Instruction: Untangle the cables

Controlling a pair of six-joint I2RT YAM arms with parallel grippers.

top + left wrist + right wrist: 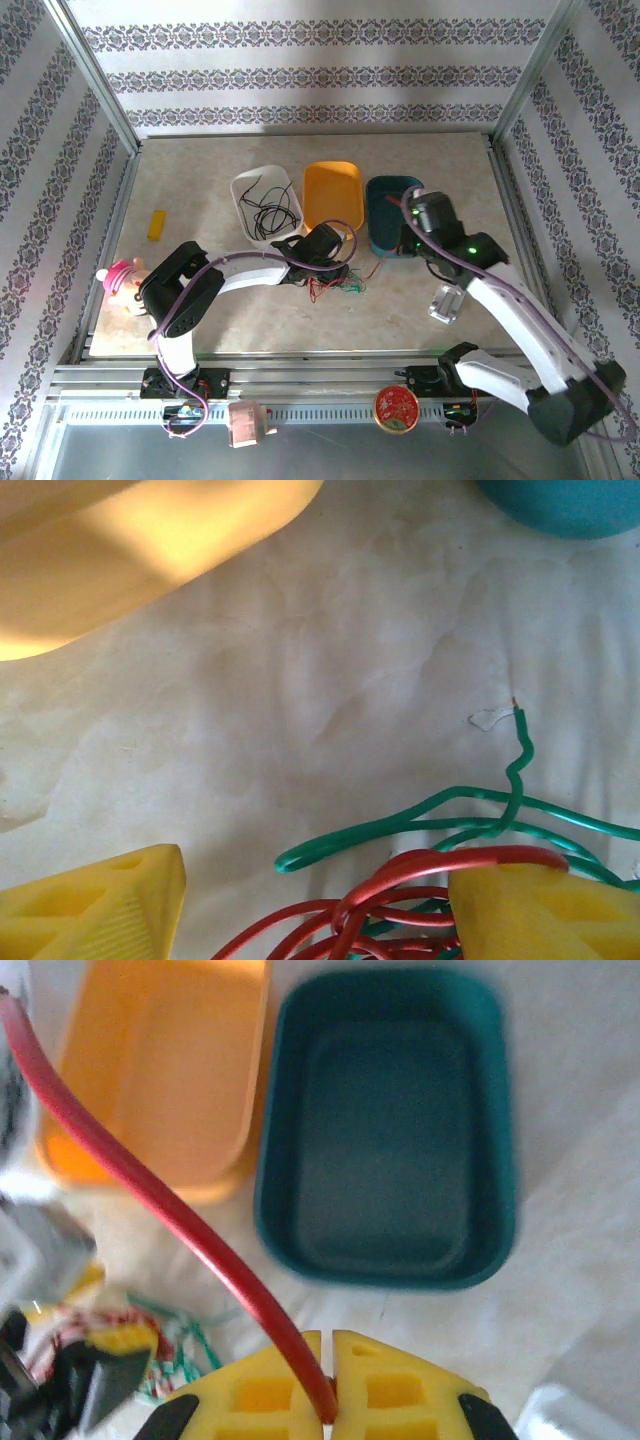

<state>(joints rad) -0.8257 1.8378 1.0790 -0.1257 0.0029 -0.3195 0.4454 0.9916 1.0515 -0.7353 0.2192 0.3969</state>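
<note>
A tangle of red and green cables (337,285) lies on the table in front of the orange tray (333,193). Several black cables (268,210) sit in the white tray (243,187). My left gripper (322,262) hangs over the tangle. In the left wrist view my left gripper (315,880) is open, with red cable loops (400,880) and a green cable (400,820) between its yellow fingers (95,910). My right gripper (330,1345) is shut on a red cable (180,1215) that runs down and left toward the tangle (170,1350). It hovers near the teal tray (378,190).
The teal tray (270,1160) and orange tray (160,1070) are empty. A yellow block (156,223) and a pink toy (122,283) lie at the left. A silver metal piece (447,305) sits near the right arm. A red round disc (396,408) rests on the front rail.
</note>
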